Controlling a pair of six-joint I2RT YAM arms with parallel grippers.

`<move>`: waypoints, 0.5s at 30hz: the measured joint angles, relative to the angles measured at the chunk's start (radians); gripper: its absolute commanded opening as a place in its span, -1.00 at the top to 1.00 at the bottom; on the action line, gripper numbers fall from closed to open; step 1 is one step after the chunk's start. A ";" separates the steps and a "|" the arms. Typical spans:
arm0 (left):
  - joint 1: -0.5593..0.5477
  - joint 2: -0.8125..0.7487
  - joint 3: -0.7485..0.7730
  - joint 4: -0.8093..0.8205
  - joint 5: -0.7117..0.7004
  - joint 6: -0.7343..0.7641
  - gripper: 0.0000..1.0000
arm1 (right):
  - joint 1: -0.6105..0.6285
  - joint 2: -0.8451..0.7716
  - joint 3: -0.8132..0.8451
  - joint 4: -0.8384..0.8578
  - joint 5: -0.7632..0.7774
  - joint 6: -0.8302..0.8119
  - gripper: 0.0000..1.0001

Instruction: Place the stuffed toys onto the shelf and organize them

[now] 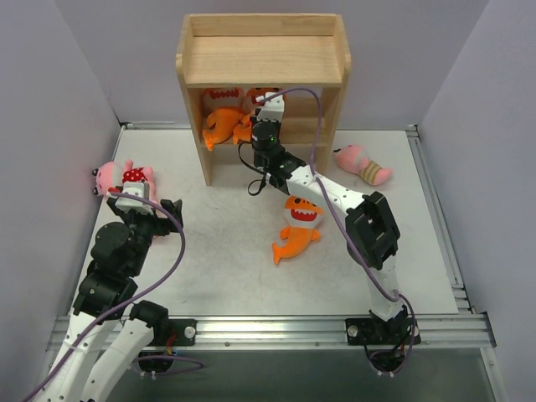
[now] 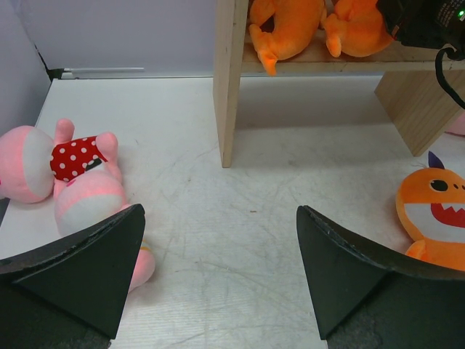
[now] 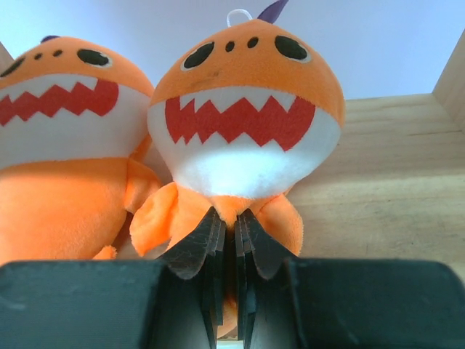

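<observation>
The shelf (image 1: 260,59) stands at 12 o'clock on the table (image 1: 226,260), its open front facing the arms. The right gripper (image 3: 229,214) reaches into a tier under the top board, its fingers pressed together and pinching a fold of orange plush at the bottom of the held fish (image 3: 247,109). That fish sits upright on the wooden board, toothy mouth toward the wrist camera. The second fish (image 3: 65,145) is at its 9 o'clock in the wrist view, upright too and touching it. In the top view, the third fish (image 1: 297,224) lies on the table near the centre, at 6 o'clock from the shelf and just beside the right arm. The striped doll (image 1: 364,165) lies on the table at 4 o'clock from the shelf, near its right side panel but apart from it. The polka-dot doll (image 2: 76,156) lies at 9 o'clock on the table, close to the wall. The left gripper (image 2: 218,211) is held high over the table next to this doll with its fingers spread wide and nothing between them. A pink plush part runs behind one fingertip (image 2: 123,225); I cannot tell whether they touch, nor whether that part belongs to the same doll.
</observation>
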 measured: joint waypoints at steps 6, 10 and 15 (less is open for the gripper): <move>0.000 0.000 0.000 0.000 0.000 0.000 -0.88 | -0.006 0.000 -0.002 0.005 0.014 -0.006 1.00; 0.000 0.000 -0.001 0.000 0.000 0.000 -0.88 | -0.010 0.000 -0.002 0.005 0.013 -0.013 0.97; 0.000 0.000 -0.003 0.000 0.000 0.000 -0.88 | -0.013 0.000 -0.002 0.006 0.008 -0.027 0.86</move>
